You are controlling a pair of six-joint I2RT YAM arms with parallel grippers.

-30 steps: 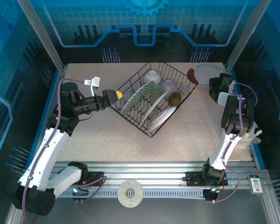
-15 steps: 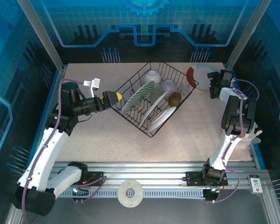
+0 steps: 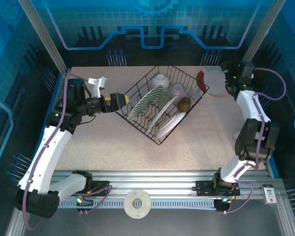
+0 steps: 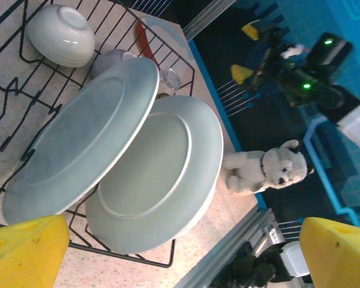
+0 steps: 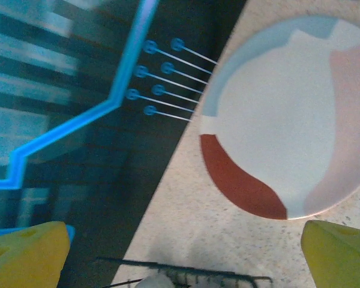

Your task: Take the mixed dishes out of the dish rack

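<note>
beside dish rack [image 3: 137, 88], left gripper [image 3: 122, 100] jaws apart; right gripper [image 5: 183, 255] apart near plate [image 5: 276, 120].

bg: blue circuit-print walls [image 3: 147, 29] | speckled beige tabletop [image 3: 113, 142] | alu rail [image 3: 157, 179] near edge

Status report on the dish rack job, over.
Both grippers open: left gripper at dish rack's left side, right gripper above a red-and-blue plate on the table. Plates, cups, bowl in rack. No obstruction seen.

Ahead of the left gripper [image 3: 123, 100] the dish rack [image 3: 137, 129] and its leaning striped plate [image 3: 143, 103] block the way; beneath lies bare table [image 3: 108, 142].
</note>
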